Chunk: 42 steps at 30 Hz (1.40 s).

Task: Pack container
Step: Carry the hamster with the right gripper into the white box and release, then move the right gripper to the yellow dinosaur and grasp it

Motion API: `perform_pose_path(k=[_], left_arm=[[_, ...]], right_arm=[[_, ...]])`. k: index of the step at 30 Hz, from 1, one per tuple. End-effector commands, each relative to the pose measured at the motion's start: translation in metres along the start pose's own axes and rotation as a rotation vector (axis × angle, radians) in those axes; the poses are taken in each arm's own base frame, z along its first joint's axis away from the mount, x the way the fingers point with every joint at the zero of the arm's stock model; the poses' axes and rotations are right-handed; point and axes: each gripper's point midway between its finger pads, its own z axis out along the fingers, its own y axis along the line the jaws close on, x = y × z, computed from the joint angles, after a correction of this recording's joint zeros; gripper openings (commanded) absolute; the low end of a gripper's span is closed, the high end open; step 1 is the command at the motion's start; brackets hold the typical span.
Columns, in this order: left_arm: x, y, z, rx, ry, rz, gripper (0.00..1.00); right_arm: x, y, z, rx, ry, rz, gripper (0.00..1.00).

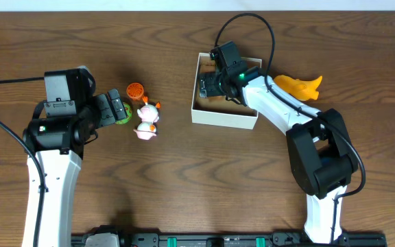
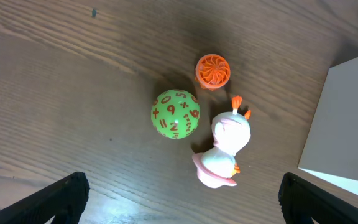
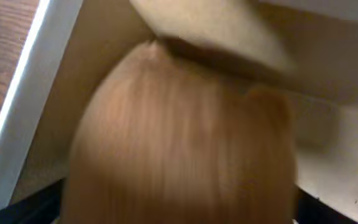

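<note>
My right pincer [image 1: 212,82], low inside the container [image 1: 222,117]: in its wrist view a blurred tan rounded mass [image 3: 179,137] fills the space between my fingers, and I cannot tell whether I clamp it or merely hang over it. Behind the mass are the container's brown floor and one white wall. The container stands right of the table's [image 1: 184,185] centre, open side up. Judged as thin cardboard, it should be light and inclined to slide on the wood when nudged. Its low walls would likely buckle under a hard squeeze, so I would pinch one wall gently at the rim, near a corner. My left pincer [image 2: 182,196], fingers spread wide and holding nothing, hovers over a green numbered ball [image 2: 175,114], with a pink-and-white duck [image 2: 225,149] just beside it and an orange ridged disc [image 2: 213,70] further on. All three lie outside, left of the container. Farthest is a yellow toy [image 1: 299,86], beyond my right arm.
</note>
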Motion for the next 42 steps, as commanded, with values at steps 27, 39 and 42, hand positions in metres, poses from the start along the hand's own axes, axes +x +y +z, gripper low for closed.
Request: perform_pose_path(k=[27, 39, 42], left_arm=[[-0.008, 0.002, -0.005, -0.011, -0.023, 0.001, 0.98], [-0.008, 0.002, -0.005, -0.011, -0.023, 0.0, 0.98], [-0.008, 0.002, -0.005, -0.011, -0.023, 0.001, 0.98]], right_arm=[[-0.027, -0.149, -0.206, 0.298, -0.036, 0.158, 0.97], [0.046, -0.226, -0.161, 0.347, 0.123, 0.335, 0.99], [0.043, -0.233, -0.153, 0.357, 0.081, 0.332, 0.99]])
